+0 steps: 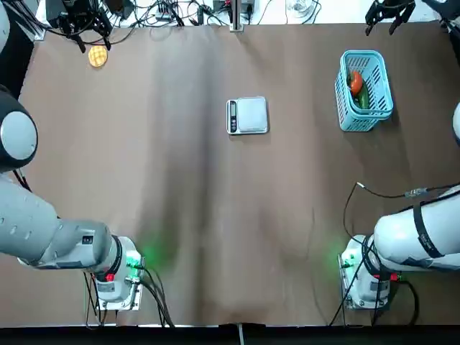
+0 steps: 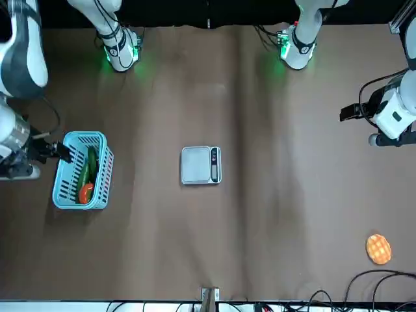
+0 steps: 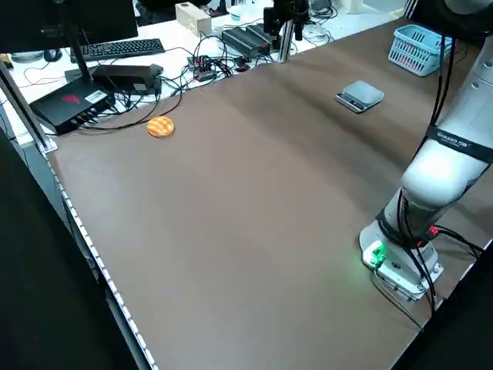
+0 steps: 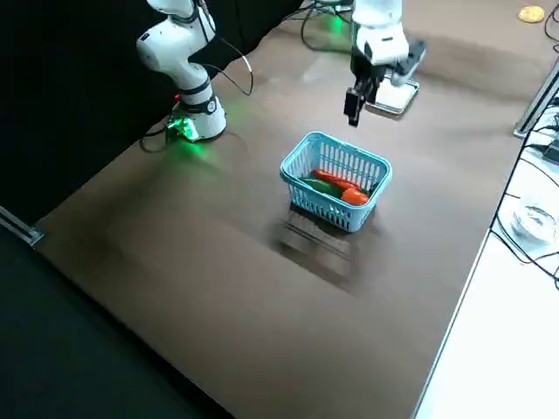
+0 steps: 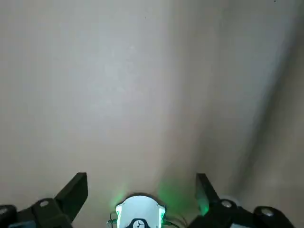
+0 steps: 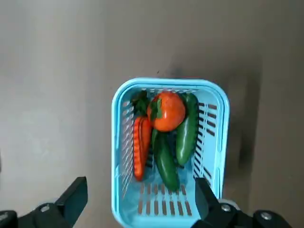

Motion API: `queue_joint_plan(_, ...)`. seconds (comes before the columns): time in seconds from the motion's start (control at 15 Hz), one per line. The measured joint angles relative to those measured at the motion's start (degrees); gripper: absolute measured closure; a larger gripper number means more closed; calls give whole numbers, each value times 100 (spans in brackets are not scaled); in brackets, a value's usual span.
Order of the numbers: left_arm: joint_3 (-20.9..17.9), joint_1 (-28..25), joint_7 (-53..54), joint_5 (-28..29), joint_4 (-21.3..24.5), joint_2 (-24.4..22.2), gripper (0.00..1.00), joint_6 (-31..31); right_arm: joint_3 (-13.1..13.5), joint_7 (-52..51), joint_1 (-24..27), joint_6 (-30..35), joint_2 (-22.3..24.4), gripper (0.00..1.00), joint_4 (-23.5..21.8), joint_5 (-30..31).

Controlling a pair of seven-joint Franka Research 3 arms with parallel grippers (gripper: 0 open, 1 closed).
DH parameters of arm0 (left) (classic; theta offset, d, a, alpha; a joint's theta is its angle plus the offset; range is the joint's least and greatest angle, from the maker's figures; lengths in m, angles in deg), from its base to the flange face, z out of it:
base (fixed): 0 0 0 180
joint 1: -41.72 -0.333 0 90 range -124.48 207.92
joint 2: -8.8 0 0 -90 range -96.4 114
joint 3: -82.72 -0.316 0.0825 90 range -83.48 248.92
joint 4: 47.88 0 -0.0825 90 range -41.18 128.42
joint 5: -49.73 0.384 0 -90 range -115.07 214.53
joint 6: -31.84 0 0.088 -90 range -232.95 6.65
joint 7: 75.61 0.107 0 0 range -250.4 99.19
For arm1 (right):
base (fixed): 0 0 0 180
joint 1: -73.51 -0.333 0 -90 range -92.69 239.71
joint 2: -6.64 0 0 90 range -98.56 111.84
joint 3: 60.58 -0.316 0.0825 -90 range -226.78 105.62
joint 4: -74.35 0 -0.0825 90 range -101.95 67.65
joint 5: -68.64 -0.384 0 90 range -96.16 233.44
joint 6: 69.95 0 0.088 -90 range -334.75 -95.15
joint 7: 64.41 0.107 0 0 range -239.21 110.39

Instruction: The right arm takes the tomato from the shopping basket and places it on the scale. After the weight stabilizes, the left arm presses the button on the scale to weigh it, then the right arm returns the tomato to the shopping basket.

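Open, the right gripper (image 6: 141, 181) hangs above the table close to the shopping basket (image 6: 218, 142), its two fingers spread well apart with nothing held between them. The tomato (image 6: 167, 111) sits inside the basket, toward the end farther from the robot's bases, with its green stem turned to one side. Two long green vegetables (image 6: 165, 161) (image 6: 187, 129) lie in there too, along with a long orange-red vegetable (image 6: 141, 142) that has a dark leafy top, right beside the tomato.

The light-blue basket stands upright on the right side of the brown table (image 1: 194, 194). Around the middle, well apart from the basket, the scale (image 1: 251, 115) lies flat, its platform bare and its dark display strip facing the left arm's side.

Over on the left, the left gripper (image 5: 142, 175) is raised above the table, also open and holding nothing. A yellow-orange waffle-patterned round (image 2: 378, 249) rests on the left part of the table, near the far edge.
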Motion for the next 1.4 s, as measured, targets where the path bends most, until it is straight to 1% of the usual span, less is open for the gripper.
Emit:
queue_joint_plan(0.2,3,1,1,1,-1,58,0,-21,0,-124,83,-488,-296,0,-56,-8)
queue_joint_plan(0.4,4,2,-32,5,-1,74,0,-29,0,-190,183,-723,-532,1,-63,-216)
queue_joint_plan(0.47,4,2,-38,5,-2,74,0,-29,0,-204,227,-831,-618,4,-69,-274)
queue_joint_plan(0.67,19,8,-17,6,-1,93,0,-24,1,-305,314,-1268,-868,4,-173,-310)
queue_joint_plan(0.93,186,35,-27,6,-1,119,0,-22,2,-556,426,-1836,-1140,4,-376,-318)
queue_joint_plan(1.13,397,43,-21,9,-3,118,0,-2,2,-614,477,-2163,-1245,4,-610,-320)
queue_joint_plan(1.4,497,74,104,14,-4,118,0,-1,-6,-617,477,-2636,-1259,4,-907,-320)
